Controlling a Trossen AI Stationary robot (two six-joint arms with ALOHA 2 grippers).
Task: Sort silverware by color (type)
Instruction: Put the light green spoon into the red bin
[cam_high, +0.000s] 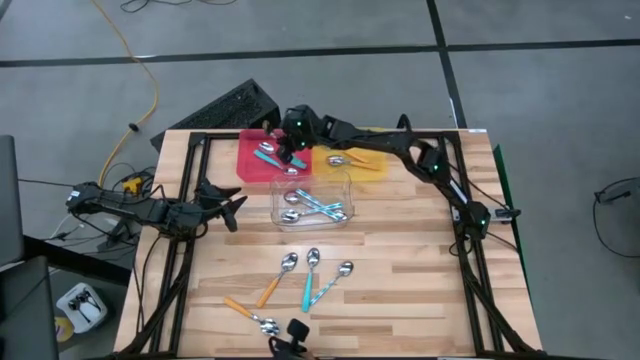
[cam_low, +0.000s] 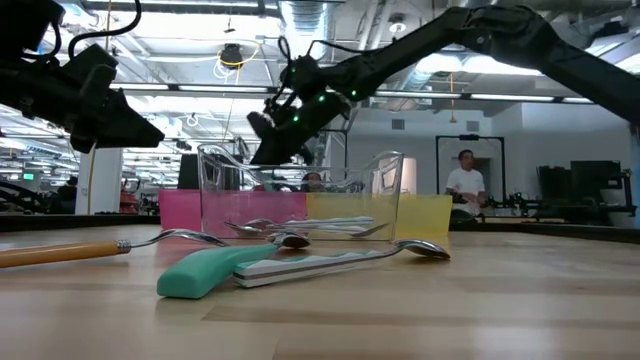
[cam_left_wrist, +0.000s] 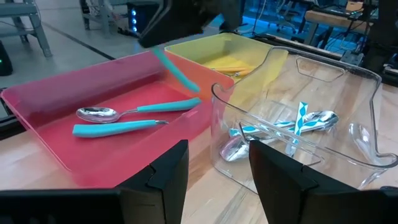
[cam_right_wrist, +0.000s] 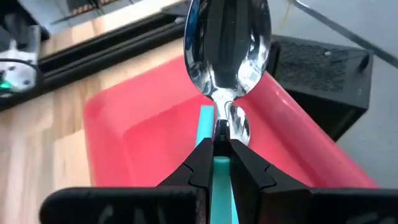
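Note:
My right gripper (cam_high: 294, 143) hangs over the red tray (cam_high: 252, 165), shut on a teal-handled spoon (cam_right_wrist: 227, 43). Its teal handle (cam_left_wrist: 178, 71) also shows in the left wrist view, slanting above the tray. Two teal spoons (cam_left_wrist: 124, 119) lie flat in the red tray. An orange spoon (cam_high: 352, 158) lies in the yellow tray (cam_high: 375, 165). Pale blue spoons (cam_high: 315, 205) lie in the clear tray (cam_high: 345, 180). An orange spoon (cam_high: 277, 277), a teal spoon (cam_high: 310, 278), a pale blue spoon (cam_high: 335, 281) and another orange spoon (cam_high: 248, 313) lie on the table. My left gripper (cam_left_wrist: 214, 180) waits open left of the clear tray. My right gripper pinches the teal spoon between its two fingers at the handle's end next to the metal neck (cam_right_wrist: 206, 119). The spoon lies along the fingers, its bowl pointing away from the wrist. It is lifted clear above the red tray, tilted.
The three trays stand close together at the table's far middle. The loose spoons lie near the near edge, by a black object (cam_high: 290, 335). A black box lies on the floor beyond the table. A person (cam_low: 466, 185) stands far off in the room.

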